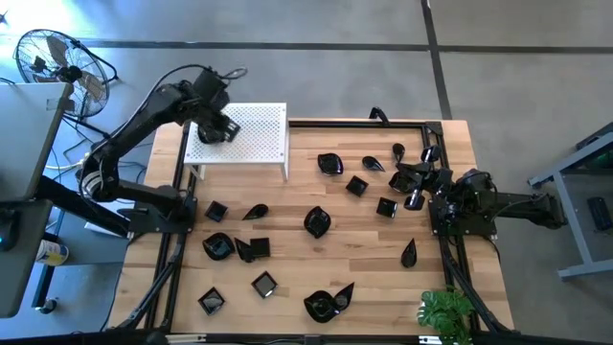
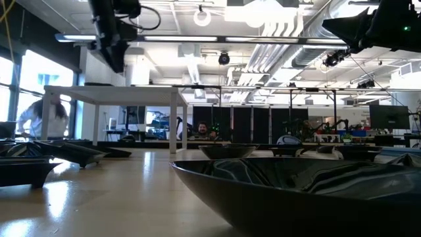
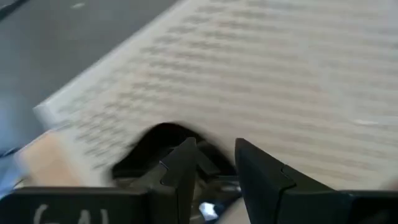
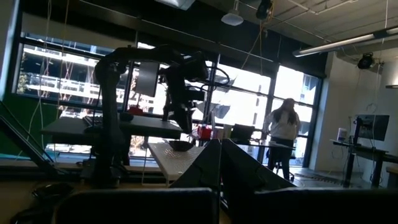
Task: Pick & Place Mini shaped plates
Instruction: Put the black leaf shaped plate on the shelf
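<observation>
Left wrist view: left gripper (image 3: 214, 163) is hanging part-open over a plate (image 3: 158, 146) on the white stand (image 3: 280, 81), at bottom centre; a snagging finger could drag it off.

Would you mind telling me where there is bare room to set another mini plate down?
The white stand is mostly free: only one plate sits near its left edge, under the open left gripper. On the table, a bare strip runs along the right edge between the right arm and the plant. Crowded: by the right gripper.
</observation>
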